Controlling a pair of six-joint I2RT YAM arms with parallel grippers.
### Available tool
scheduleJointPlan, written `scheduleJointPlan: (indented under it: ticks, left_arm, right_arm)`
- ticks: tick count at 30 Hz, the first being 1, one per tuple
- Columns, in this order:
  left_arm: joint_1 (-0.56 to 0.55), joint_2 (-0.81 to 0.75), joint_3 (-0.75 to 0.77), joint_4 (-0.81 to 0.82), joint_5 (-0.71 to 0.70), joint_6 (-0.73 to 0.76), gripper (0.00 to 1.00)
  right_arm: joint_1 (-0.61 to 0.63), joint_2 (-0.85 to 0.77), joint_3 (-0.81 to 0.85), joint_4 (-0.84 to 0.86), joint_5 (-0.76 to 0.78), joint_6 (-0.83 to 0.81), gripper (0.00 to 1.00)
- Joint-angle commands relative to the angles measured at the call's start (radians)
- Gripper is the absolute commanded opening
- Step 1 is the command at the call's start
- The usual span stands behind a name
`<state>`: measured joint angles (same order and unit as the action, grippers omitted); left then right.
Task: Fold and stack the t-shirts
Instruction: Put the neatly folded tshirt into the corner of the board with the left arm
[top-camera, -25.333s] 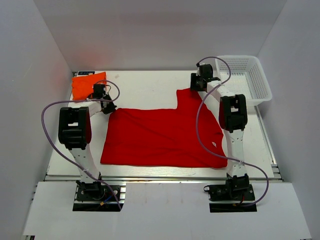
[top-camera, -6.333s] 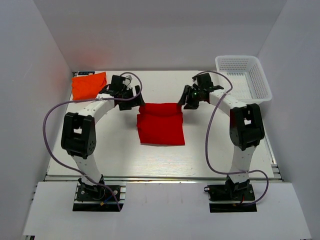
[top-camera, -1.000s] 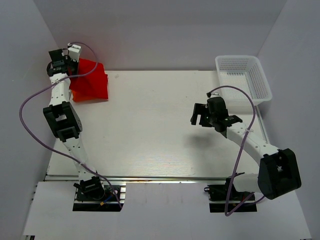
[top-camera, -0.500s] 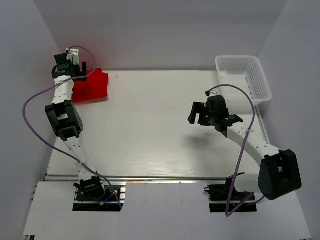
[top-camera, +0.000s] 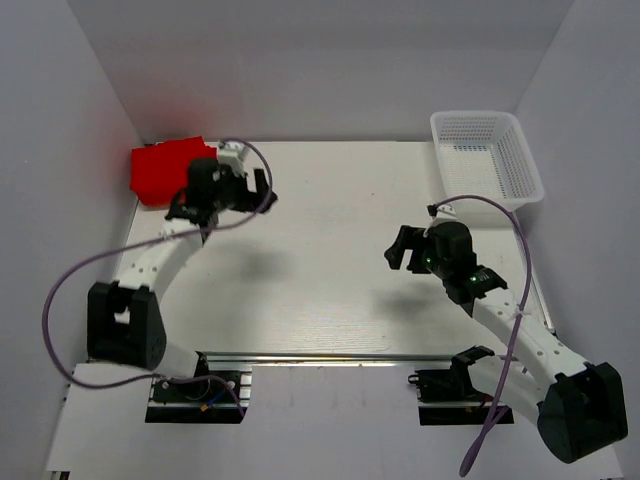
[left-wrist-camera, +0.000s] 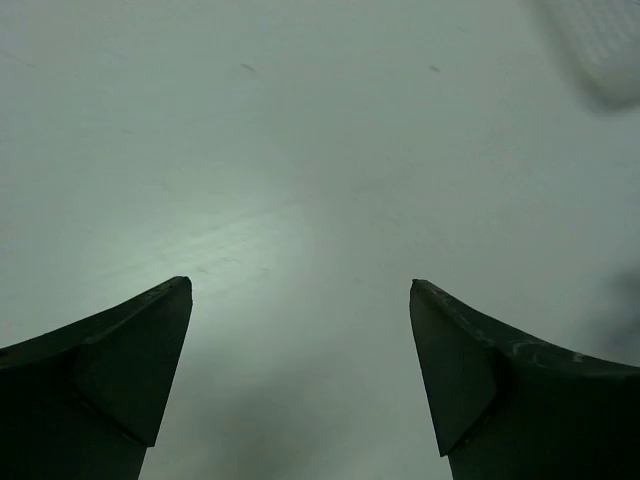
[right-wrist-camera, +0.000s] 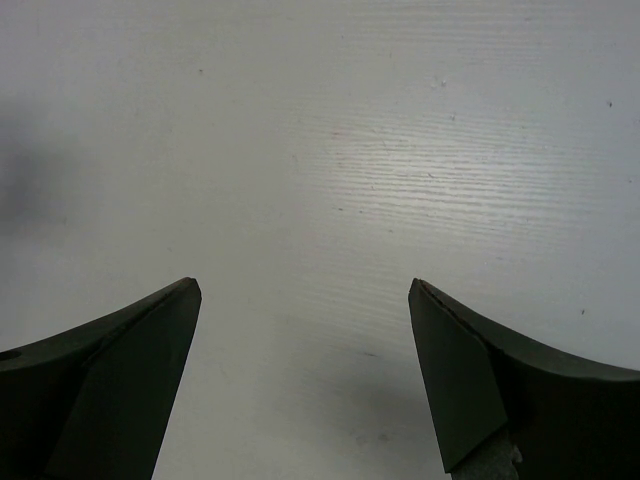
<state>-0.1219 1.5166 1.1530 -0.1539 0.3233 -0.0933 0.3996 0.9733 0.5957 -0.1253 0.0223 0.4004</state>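
A folded bright red t-shirt lies in the back left corner of the table. My left gripper hangs to the right of it, apart from the cloth, with its jaws wide. In the left wrist view the left gripper is open over bare table, nothing between the dark fingers. My right gripper hovers over the right half of the table. The right wrist view shows the right gripper open and empty above the white surface.
A white mesh basket stands at the back right corner; it also shows as a blur, the basket, in the left wrist view. White walls close in the table on three sides.
The left gripper opened and let go of the red t-shirt at the back left corner, then swung right, away from it. The right arm drew back a little towards its base.
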Motion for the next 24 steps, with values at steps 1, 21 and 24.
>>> scheduleJointPlan:
  ticks: [1,21,24]
  left_arm:
    - [-0.092,-0.213,-0.227,0.214,-0.01,-0.163,1.0]
    - [-0.621,-0.274,-0.463,0.191,-0.454,-0.177,1.0]
    - [-0.642,-0.283,-0.463,0.191,-0.477,-0.177,1.0]
  right_arm:
    - [0.001,-0.06,-0.026,0.003,0.007,0.008,0.9]
    - [-0.001,-0.263,-0.185,-0.025,0.065,0.009,0.9]
    - [0.001,-0.268,-0.188,-0.023,0.07,0.003,0.9]
